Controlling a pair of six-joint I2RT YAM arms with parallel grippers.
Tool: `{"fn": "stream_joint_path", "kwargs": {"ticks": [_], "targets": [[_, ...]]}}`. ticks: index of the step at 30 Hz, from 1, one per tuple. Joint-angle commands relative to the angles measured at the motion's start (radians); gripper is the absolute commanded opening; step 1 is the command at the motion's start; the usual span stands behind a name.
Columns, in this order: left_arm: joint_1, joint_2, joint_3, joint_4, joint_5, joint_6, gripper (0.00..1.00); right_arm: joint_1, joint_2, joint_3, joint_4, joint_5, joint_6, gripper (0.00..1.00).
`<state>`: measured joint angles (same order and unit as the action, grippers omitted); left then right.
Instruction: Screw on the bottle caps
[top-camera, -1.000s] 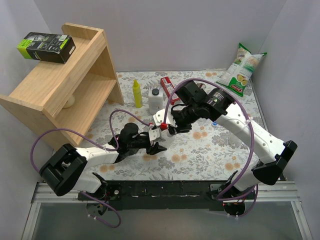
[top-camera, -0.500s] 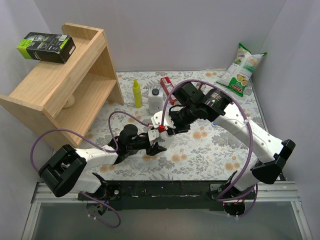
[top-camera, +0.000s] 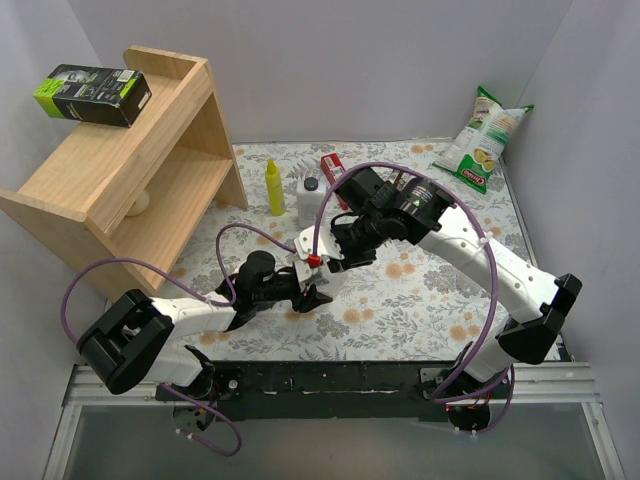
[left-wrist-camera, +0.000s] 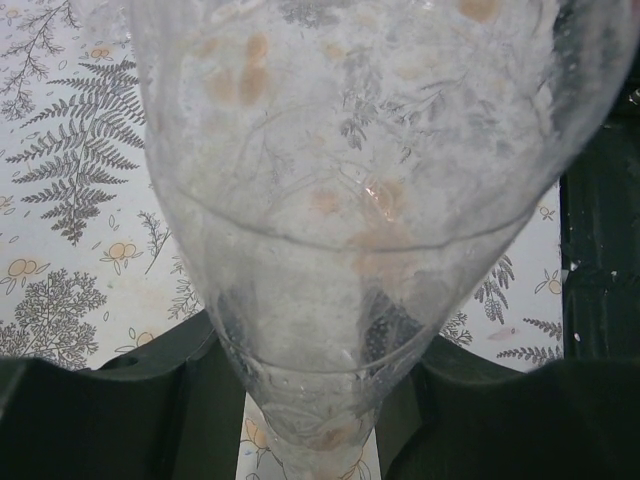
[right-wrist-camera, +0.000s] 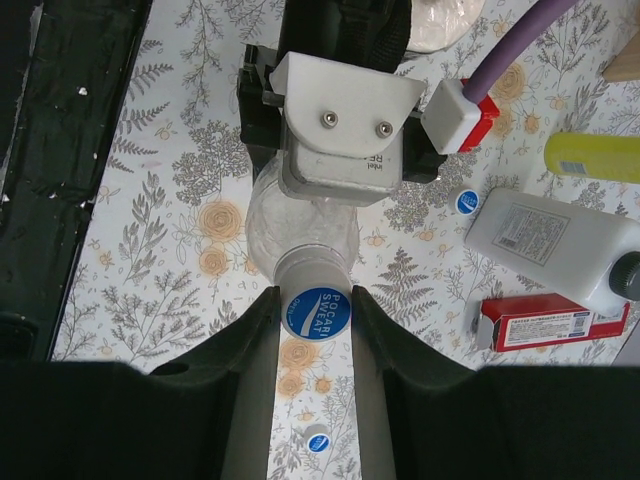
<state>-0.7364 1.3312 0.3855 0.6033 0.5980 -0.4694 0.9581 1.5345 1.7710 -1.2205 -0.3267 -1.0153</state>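
Note:
A clear bottle (right-wrist-camera: 300, 225) stands upright in my left gripper (left-wrist-camera: 310, 395), which is shut on its lower body; the bottle (left-wrist-camera: 340, 200) fills the left wrist view. On its neck sits a blue bottle cap (right-wrist-camera: 316, 312), and my right gripper (right-wrist-camera: 316, 314) is shut on that cap from above, one finger touching each side. In the top view the two grippers meet mid-table, the left gripper (top-camera: 298, 290) under the right gripper (top-camera: 330, 258), and they hide the bottle. Two loose blue caps lie on the cloth, one cap (right-wrist-camera: 466, 202) by the white bottle and one cap (right-wrist-camera: 318, 440) below.
Behind the grippers are a white black-capped bottle (top-camera: 311, 200), a slim yellow bottle (top-camera: 274, 187) and a red box (top-camera: 335, 175). A wooden shelf (top-camera: 130, 160) with a black box (top-camera: 92, 95) fills the far left. A snack bag (top-camera: 485, 140) leans at the far right.
The right wrist has shifted slightly left and toward the near edge over the bottle, and the left gripper has followed a little. Both grips are unchanged.

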Motion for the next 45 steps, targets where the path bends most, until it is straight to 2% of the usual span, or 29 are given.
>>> {"fn": "stream_joint_path", "kwargs": {"ticks": [1, 6, 11, 23, 26, 32, 33, 35, 38, 41, 43, 44, 45], "targets": [[-0.001, -0.055, -0.013, 0.136, -0.035, 0.003, 0.00, 0.013, 0.025, -0.004, -0.050, -0.020, 0.055, 0.14], [-0.001, -0.047, -0.046, 0.202, -0.070, -0.044, 0.00, -0.002, 0.021, -0.015, -0.002, 0.000, 0.139, 0.14], [-0.001, -0.059, -0.053, 0.190, -0.066, -0.071, 0.00, -0.005, 0.019, -0.021, 0.006, -0.029, 0.182, 0.14], [-0.001, -0.055, -0.037, 0.178, -0.090, -0.097, 0.00, 0.002, 0.127, 0.117, -0.034, 0.060, 0.309, 0.15], [-0.001, -0.059, -0.040, 0.156, -0.102, -0.104, 0.00, 0.002, 0.138, 0.146, -0.036, 0.071, 0.363, 0.19], [-0.001, -0.067, -0.051, 0.109, -0.122, -0.112, 0.00, 0.002, 0.171, 0.312, -0.086, 0.106, 0.405, 0.42], [-0.001, -0.069, -0.053, 0.102, -0.121, -0.110, 0.00, 0.002, 0.173, 0.329, -0.089, 0.124, 0.418, 0.57], [-0.001, -0.069, -0.050, 0.086, -0.110, -0.101, 0.00, 0.002, 0.170, 0.370, -0.088, 0.136, 0.429, 0.69], [-0.001, -0.064, -0.048, 0.076, -0.113, -0.087, 0.00, 0.002, 0.154, 0.400, -0.086, 0.124, 0.425, 0.77], [-0.001, -0.061, -0.050, 0.079, -0.125, -0.101, 0.00, 0.002, 0.113, 0.374, -0.071, 0.069, 0.405, 0.81], [-0.001, -0.066, -0.046, 0.079, -0.133, -0.120, 0.00, 0.002, 0.058, 0.283, -0.036, 0.012, 0.388, 0.84], [-0.001, -0.070, -0.045, 0.076, -0.124, -0.126, 0.00, 0.001, 0.035, 0.242, -0.002, 0.014, 0.394, 0.93], [-0.001, -0.078, -0.045, 0.075, -0.119, -0.129, 0.00, -0.004, -0.012, 0.191, 0.071, 0.011, 0.402, 0.96]]}}
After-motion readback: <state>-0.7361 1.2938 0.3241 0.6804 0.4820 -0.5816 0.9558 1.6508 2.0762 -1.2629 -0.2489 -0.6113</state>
